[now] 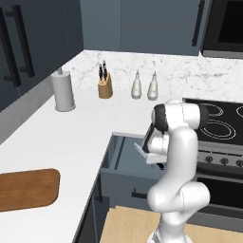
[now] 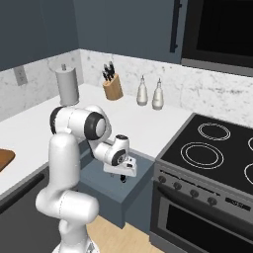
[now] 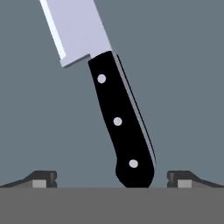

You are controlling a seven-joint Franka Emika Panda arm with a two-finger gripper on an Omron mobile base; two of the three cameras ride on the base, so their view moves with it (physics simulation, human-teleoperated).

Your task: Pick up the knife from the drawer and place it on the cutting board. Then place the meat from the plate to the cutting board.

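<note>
White counter in the left base view carries the cutting board, beside the pulled-out drawer. From the right, the gripper hangs over it. Up close, wide-open fingertips flank the knife on the drawer floor.

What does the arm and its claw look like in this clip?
A glossy white arm of rounded, tubular segments with dark grey bands at the joints. The claw has two small dark fingertips with lighter grey pads. No cables or markings visible.
</note>
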